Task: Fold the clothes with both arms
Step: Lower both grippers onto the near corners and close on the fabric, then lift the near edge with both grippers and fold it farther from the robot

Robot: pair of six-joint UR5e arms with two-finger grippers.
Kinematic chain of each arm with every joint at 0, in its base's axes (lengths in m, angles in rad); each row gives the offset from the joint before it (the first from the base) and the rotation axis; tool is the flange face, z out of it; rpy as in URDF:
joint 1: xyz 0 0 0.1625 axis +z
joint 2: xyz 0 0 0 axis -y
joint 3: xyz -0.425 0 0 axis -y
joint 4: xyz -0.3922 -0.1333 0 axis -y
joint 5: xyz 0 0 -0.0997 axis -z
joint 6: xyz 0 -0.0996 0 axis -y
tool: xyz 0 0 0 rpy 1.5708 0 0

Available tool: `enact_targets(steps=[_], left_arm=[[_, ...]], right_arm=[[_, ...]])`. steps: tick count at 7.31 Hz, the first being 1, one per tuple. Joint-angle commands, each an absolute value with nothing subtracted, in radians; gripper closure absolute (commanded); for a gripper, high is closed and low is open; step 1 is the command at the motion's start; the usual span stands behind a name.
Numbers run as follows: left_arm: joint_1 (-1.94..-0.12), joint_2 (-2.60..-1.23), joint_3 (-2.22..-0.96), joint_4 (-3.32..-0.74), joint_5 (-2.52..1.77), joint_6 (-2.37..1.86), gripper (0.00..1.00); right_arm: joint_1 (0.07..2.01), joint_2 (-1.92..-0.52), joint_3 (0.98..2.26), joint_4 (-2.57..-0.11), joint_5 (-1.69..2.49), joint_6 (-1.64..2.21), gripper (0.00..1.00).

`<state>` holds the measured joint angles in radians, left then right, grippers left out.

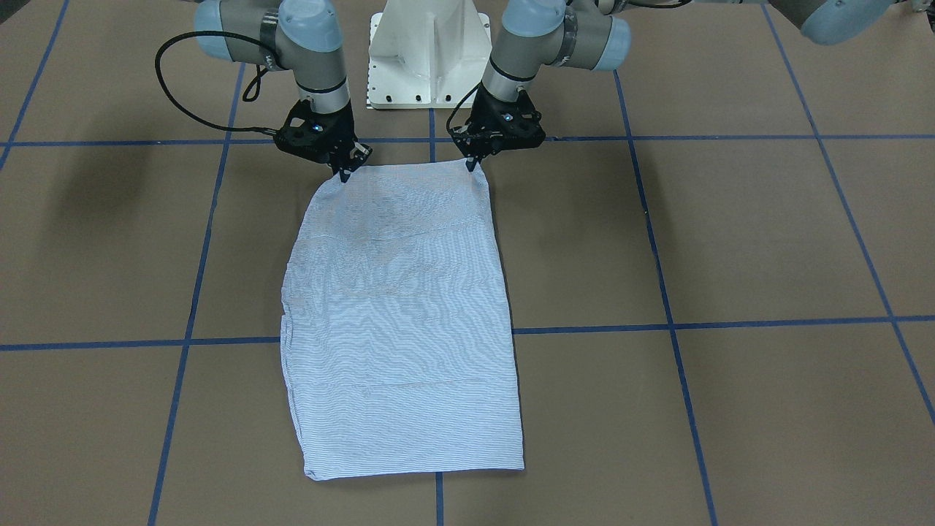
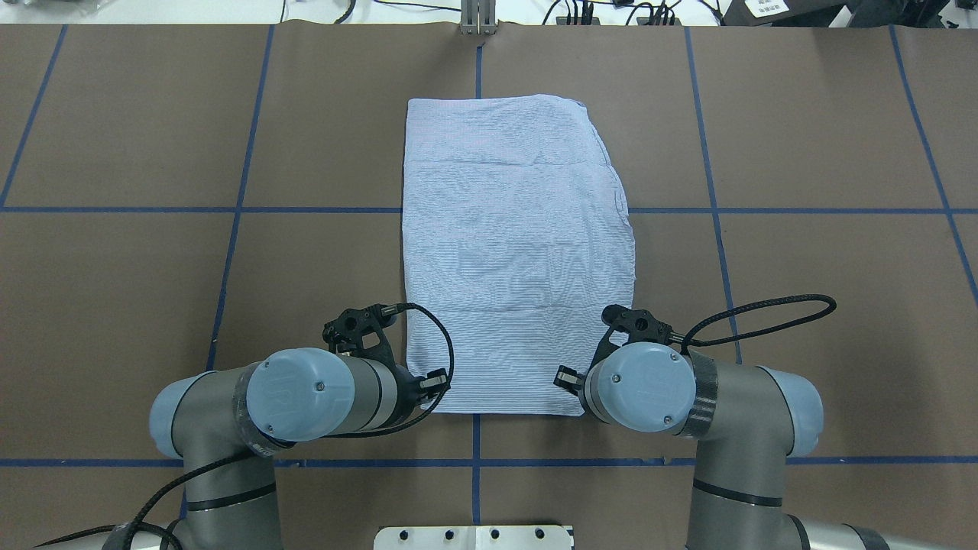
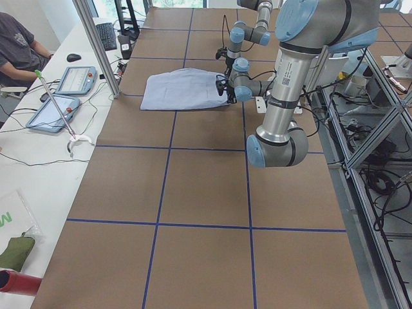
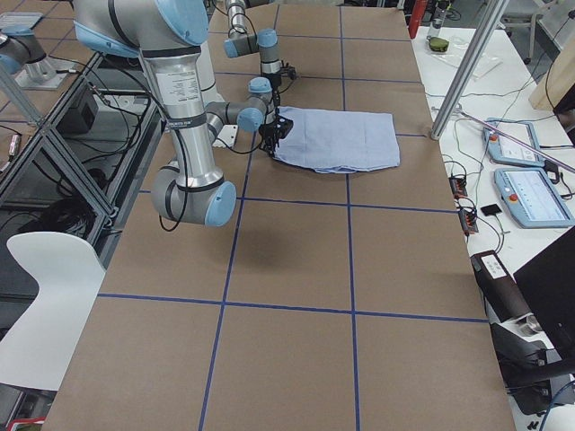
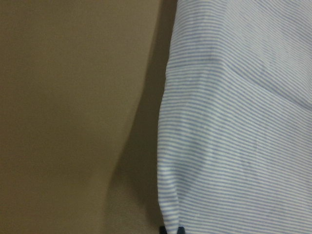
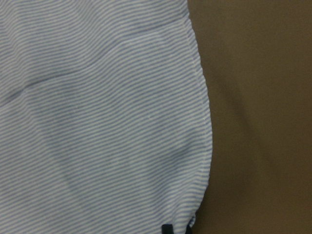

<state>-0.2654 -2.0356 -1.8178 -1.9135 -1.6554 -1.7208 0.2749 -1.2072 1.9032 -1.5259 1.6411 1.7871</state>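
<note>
Brown tabletop [image 2: 114,305] gridded with blue tape lines [image 2: 306,210]. White pedestal base [image 1: 427,58] close behind both claws; grey metal post [image 2: 477,19] at the far edge, in line with the cloth. Flat at the centre: light blue-and-white finely striped shirt [image 2: 512,252], folded into one long panel, long axis straight away from the robot. Collar and buttons hidden, so top end impossible to tell. Left black two-finger gripper [image 1: 473,162] pinched tight on its near corner; right black two-finger gripper [image 1: 343,173] still closing on the other.
</note>
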Motion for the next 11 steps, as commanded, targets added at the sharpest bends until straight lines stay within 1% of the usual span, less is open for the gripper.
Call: enact_targets(steps=[1, 6, 9, 11], left_arm=[[-0.265, -2.036, -1.819, -1.913, -1.657, -1.721, 1.00], [-0.267, -2.019, -1.883, -1.904, -1.658, -1.720, 1.00], [-0.244, -2.023, -2.005, -1.781, -1.658, -1.720, 1.00], [-0.189, -2.008, -2.029, -1.779, -1.658, -1.720, 1.00]], right_arm=[[0.285, -1.195, 1.905, -1.525, 1.641, 1.792, 1.00], [0.295, -1.209, 1.963, -1.522, 1.663, 1.786, 1.00], [0.298, -1.244, 2.074, -1.520, 1.810, 1.786, 1.00], [0.305, -1.275, 2.140, -1.526, 2.007, 1.786, 1.00]])
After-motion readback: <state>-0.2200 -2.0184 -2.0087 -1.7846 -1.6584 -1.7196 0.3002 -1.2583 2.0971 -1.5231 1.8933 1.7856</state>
